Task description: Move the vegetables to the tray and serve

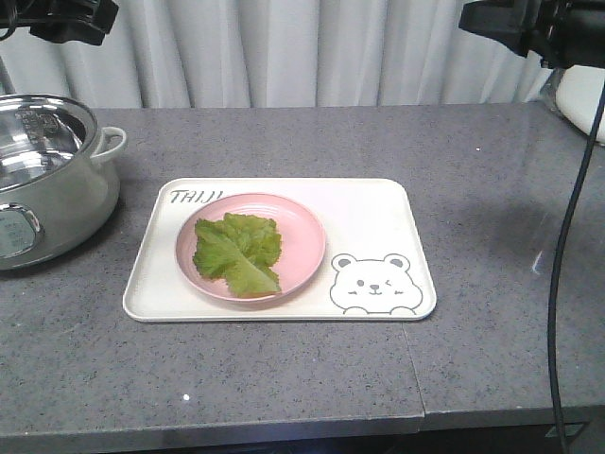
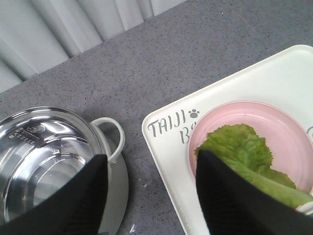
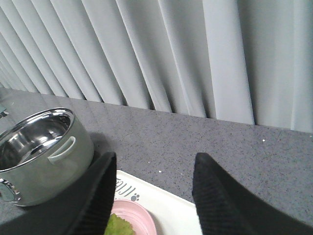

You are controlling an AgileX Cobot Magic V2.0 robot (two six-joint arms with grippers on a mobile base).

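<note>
Grey table [image 1: 284,378] carries the cream bear tray [image 1: 378,218]; on the tray a pink plate [image 1: 304,232] holds one crinkly bright-green lettuce leaf [image 1: 236,251] with a pale rib. Left hand [image 2: 150,159] and right hand [image 3: 154,159] both gape open, gripping nothing.

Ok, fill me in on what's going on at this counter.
A two-armed robot is serving vegetables. The lettuce leaf lies on the pink plate, which sits on the cream tray. The left arm's fingers and the right arm's fingers hang open above the counter, holding nothing. A pot stands left of the tray, apart from it.
</note>
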